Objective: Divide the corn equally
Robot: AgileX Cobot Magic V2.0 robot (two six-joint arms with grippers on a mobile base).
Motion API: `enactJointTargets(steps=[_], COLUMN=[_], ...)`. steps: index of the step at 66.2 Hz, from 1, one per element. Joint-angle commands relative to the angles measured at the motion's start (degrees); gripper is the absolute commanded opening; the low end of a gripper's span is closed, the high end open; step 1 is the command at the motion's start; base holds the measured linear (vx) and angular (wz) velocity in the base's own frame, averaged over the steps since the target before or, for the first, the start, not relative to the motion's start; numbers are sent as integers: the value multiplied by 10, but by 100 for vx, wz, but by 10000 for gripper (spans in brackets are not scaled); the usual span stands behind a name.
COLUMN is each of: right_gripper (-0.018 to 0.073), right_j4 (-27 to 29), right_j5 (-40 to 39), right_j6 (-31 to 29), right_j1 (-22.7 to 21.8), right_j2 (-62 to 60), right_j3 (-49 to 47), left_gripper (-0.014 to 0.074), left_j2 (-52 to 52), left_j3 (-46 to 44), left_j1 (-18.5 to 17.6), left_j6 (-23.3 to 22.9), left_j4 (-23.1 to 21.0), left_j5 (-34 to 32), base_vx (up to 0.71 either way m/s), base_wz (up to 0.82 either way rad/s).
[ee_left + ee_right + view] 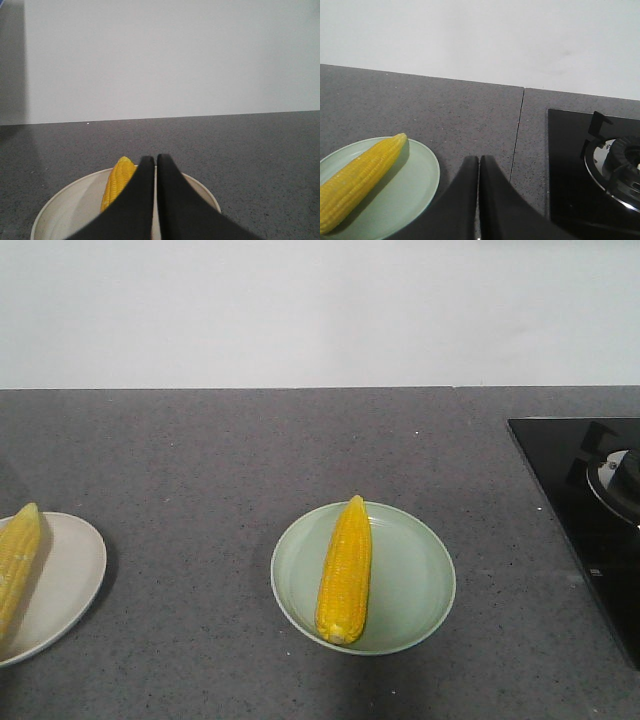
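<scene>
Nearest in the left wrist view, the left gripper's [155,162] two black tapered fingers stand pressed together with only a hairline slit between them, and nothing is held. They hang above a round cream ceramic plate [60,207], whose rim shows on both sides of the fingers. A bright yellow husked corn cob [118,180] lies in that plate just left of the fingers, its pointed tip aimed away toward the wall.

The right gripper [479,162] looks the same in its own wrist view: black fingers closed tip to tip, empty, over the bare speckled dark grey stone countertop [470,107]. To its left sits a round pale green ceramic plate [417,185] with a second yellow corn cob [360,177] lying slantwise across it, tip pointing up and to the right. To the right is a glossy black glass hob [565,165] with a metal gas burner [620,167].

From the front camera, each plate carries one cob: the green plate [415,580] sits mid-counter with its cob [345,570] running front to back, and the cream plate [70,570] lies well apart at the left edge, its cob [18,560] partly cut off by the frame. Beyond the counter rises a plain white wall [320,310].
</scene>
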Motion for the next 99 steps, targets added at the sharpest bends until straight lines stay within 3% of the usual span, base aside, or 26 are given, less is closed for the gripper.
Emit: enactJointTargets(steps=[1, 79, 90, 99], right_gripper=[-11, -11, -11, -11], right_j4=[-4, -7, -7, -6], right_j5=[-45, -47, -70, -141], right_j6=[-5, -11, -11, -24], right_j1=[-2, -2, -3, -3], right_j2=[3, 3, 2, -14], right_j3=[-16, -16, -8, 37], left_gripper=[-6, -6, -6, -6], left_j2=[-11, -10, -10, -10], left_j3=[8, 8, 8, 8], left_j1=[0, 0, 0, 0], left_j6=[-9, -9, -9, -9], left_j4=[-1, -1, -1, -1], left_j5=[-47, -47, -47, -47], base_vx=[0, 0, 0, 0], base_wz=[0, 0, 0, 0])
